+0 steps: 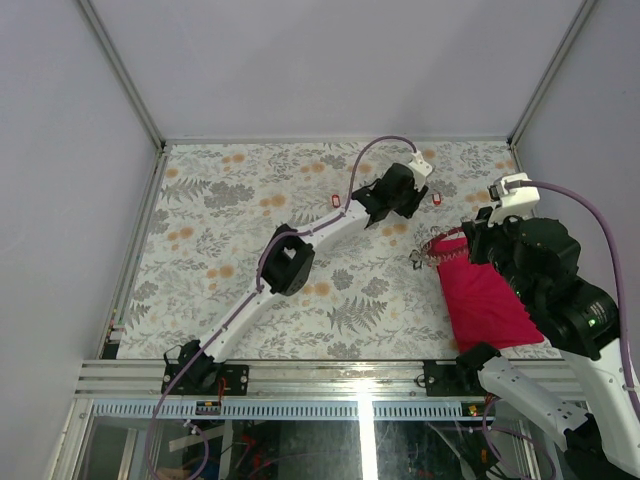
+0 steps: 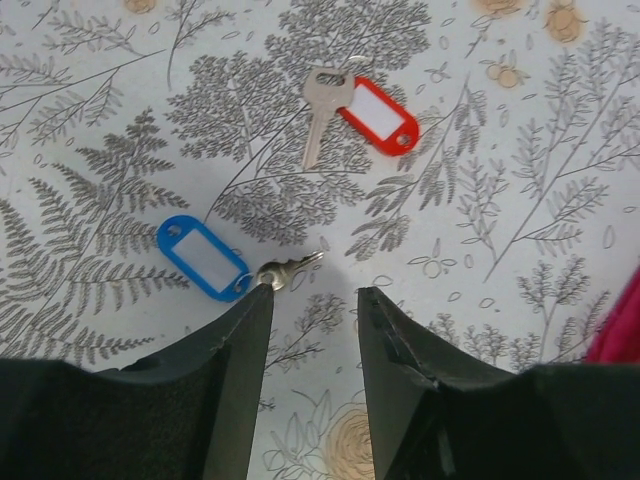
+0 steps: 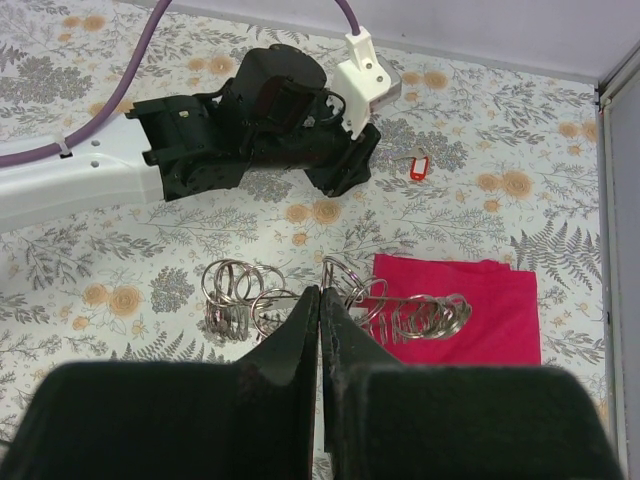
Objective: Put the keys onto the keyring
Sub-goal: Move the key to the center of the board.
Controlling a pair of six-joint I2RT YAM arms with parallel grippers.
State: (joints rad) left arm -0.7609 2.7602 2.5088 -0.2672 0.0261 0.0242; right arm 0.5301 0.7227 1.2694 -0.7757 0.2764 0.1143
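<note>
Left gripper [image 2: 312, 300]: jaws apart, holding nothing, right by the blue key [image 2: 203, 257].
Red key [image 2: 378, 115]: lies loose on the flowery table [image 2: 520, 260], near the blue one.
Right gripper [image 3: 320, 298]: squeezed shut on the keyring [image 3: 228, 315], holding it.
Keyring: held up, partly over the red cloth [image 3: 480, 300].
Done so far: no key on the ring yet.

The keyring [image 1: 428, 250] is held up over the table [image 1: 220, 240], overlapping the cloth's [image 1: 485, 300] far left corner; the keys [image 2: 378, 115] are lying apart behind it and leftward
</note>
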